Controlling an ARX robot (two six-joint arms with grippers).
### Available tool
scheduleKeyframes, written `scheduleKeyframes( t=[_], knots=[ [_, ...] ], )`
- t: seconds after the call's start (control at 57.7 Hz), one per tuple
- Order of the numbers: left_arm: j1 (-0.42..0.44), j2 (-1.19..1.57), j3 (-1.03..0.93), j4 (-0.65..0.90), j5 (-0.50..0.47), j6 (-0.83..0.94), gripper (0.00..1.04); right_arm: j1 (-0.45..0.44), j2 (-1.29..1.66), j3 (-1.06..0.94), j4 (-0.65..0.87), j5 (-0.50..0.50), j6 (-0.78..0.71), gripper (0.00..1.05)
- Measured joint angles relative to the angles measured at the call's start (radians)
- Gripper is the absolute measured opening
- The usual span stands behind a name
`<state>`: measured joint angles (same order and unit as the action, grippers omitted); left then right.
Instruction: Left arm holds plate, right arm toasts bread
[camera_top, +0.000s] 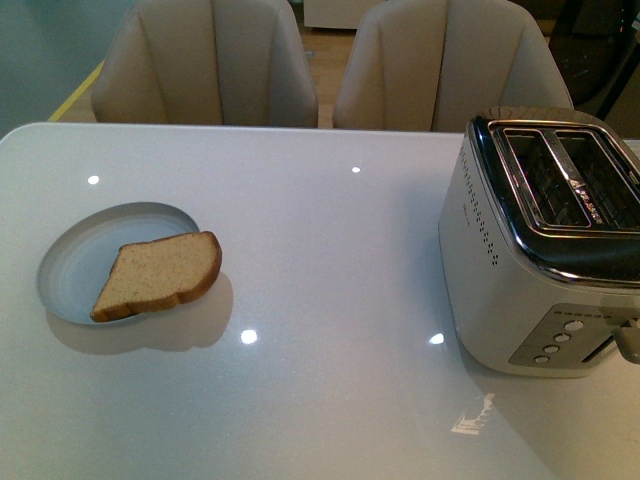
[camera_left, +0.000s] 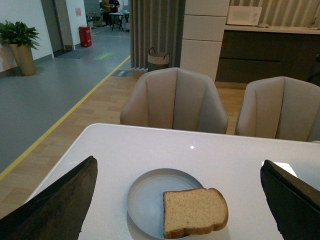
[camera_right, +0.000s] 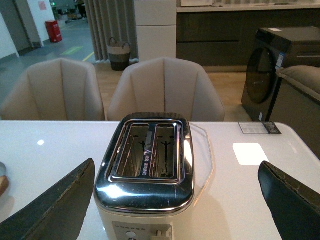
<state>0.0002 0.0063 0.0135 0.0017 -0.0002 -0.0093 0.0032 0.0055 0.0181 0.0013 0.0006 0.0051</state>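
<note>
Arms: both were outside the front camera's picture; only the wrist cameras showed parts of them.
Left gripper (camera_left: 178, 161): it was held raised, pointed to about 12 o'clock as the robot faced, and about level.
Left fingers (camera_left: 60, 205): two dark, angular blades with rough, worn edges; the jaws stood wide apart, with nothing between them.
Right gripper (camera_right: 176, 163): it had the same pose, raised and pointed to about 12 o'clock, also about level.
Right fingers (camera_right: 295, 200): dark and angular like the left ones; the jaws stood wide apart and gripped nothing.
</note>
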Motion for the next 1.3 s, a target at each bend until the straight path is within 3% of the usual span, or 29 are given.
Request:
scheduleKeyframes(
  t=[0.606, 0.728, 0.832, 0.988, 1.144, 1.3],
  knots=[
    [0.0, 0.0, 0.0, 0.0, 0.0, 0.0, 0.97, 0.0, 0.0, 0.0, 0.0, 0.0, 0.0, 0.96],
    [-0.026, 0.245, 0.17, -0.389, -0.074, -0.173, 0.97, 0.0, 0.0, 0.0, 0.0, 0.0, 0.0, 0.96],
    [-0.025, 0.362, 0.207, -0.455, -0.05, -0.259, 0.97, 0.0, -0.001, 0.0, 0.0, -0.001, 0.0, 0.96],
    [0.012, 0.552, 0.246, -0.267, 0.051, -0.286, 0.97, 0.0, -0.001, 0.0, 0.0, -0.001, 0.0, 0.96],
    [0.091, 0.999, 0.37, 0.094, 0.153, -0.28, 0.97, 0.0, -0.001, 0.0, 0.0, 0.0, 0.0, 0.96],
    [0.134, 1.392, 0.56, 0.262, 0.163, -0.272, 0.97, 0.0, -0.001, 0.0, 0.0, -0.001, 0.0, 0.96]
  ],
)
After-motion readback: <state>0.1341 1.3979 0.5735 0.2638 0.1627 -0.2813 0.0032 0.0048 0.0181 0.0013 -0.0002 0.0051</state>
